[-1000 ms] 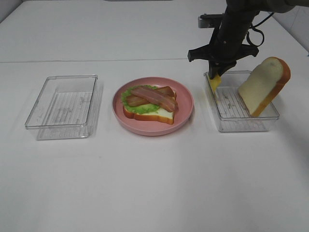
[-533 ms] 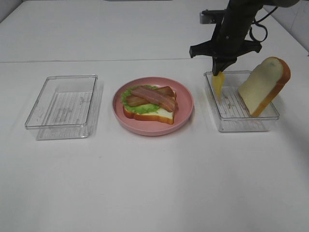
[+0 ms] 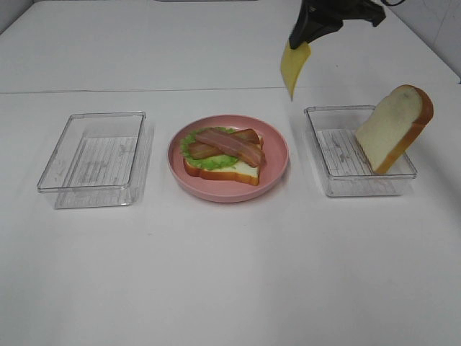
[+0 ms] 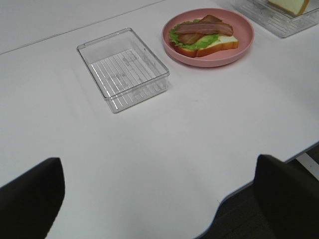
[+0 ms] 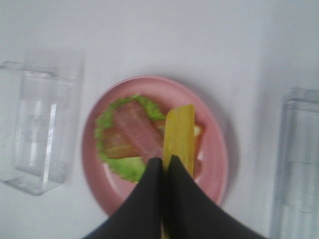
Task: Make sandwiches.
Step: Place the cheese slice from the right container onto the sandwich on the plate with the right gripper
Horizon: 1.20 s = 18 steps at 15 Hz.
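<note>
White tabletop (image 3: 230,274) carries pink plate (image 3: 278,154) and clear trays (image 3: 54,164); right gripper (image 5: 163,164) pinches cheese (image 3: 293,66) aloft, left gripper (image 4: 157,167) spread wide

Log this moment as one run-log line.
right fingers: shut on cheese slice, aloft | left fingers: open, empty | pink plate: bottom bread, lettuce, bacon stacked | right tray: second bread slice tilted | next: cheese onto bacon, likely

- Exterior high view: mounted high and angled down over the table (image 3: 230,274), wide enough to cover the left tray (image 3: 94,162), pink plate (image 3: 277,155) and right tray (image 3: 360,186).
- Left wrist view: far back, slanting across the left tray toward the plate.
- Right wrist view: looks steeply down past the cheese slice (image 5: 179,134) onto the plate, which all three views share.
</note>
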{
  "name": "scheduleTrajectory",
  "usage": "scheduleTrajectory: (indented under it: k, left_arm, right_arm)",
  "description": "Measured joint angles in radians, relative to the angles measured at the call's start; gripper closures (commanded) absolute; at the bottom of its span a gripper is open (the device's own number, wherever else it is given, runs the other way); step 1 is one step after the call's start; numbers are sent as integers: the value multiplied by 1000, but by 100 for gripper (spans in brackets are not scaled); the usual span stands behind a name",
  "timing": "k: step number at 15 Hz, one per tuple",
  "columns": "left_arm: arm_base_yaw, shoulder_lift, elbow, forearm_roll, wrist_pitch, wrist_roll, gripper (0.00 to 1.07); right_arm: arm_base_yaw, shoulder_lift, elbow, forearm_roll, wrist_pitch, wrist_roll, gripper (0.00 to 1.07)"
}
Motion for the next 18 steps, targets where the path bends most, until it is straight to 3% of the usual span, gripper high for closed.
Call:
scheduleTrajectory:
  k: [3, 9, 13, 18]
  left_arm:
    - [0, 0, 0, 0, 0, 0, 9]
    - [0, 0, 0, 0, 0, 0, 9]
    - [0, 0, 0, 0, 0, 0, 9]
    - [0, 0, 0, 0, 0, 0, 9]
  right_arm:
    - [35, 36, 0, 211, 1, -96, 107]
    - [156, 201, 0, 315, -62, -115, 107]
    - [143, 252, 0, 310, -113, -77, 107]
    - [140, 269, 0, 147, -131, 53, 105]
